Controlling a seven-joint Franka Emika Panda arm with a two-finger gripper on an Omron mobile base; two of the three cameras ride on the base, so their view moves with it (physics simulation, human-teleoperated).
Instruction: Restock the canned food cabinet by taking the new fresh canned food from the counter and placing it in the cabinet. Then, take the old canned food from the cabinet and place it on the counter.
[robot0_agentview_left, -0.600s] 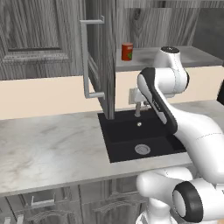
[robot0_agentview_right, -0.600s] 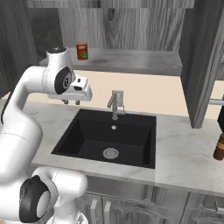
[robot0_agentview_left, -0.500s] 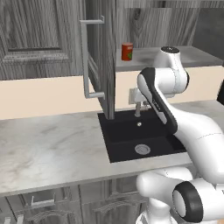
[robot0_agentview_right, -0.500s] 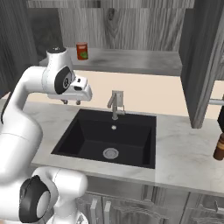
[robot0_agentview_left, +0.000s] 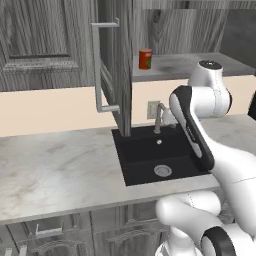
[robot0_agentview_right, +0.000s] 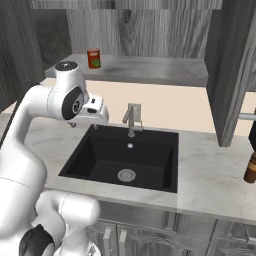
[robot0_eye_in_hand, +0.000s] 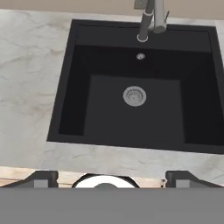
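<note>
- marbled counter (robot0_agentview_left: 60, 170) has a black sink (robot0_agentview_right: 125, 160) sunk into it, faucet (robot0_agentview_right: 132, 119) at the back
- brown bottle (robot0_agentview_right: 250, 167) on its right end
- cabinet shelf (robot0_agentview_right: 150, 70) holds one red can (robot0_agentview_right: 93, 58)

No legible text anywhere.

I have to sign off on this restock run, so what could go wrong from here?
The open cabinet door juts out over the counter beside the arm, so a swing toward the shelf may clip it. The red can stands near the shelf's edge and could be knocked off. The open, empty gripper hangs in front of the counter, so nothing is secured.
</note>
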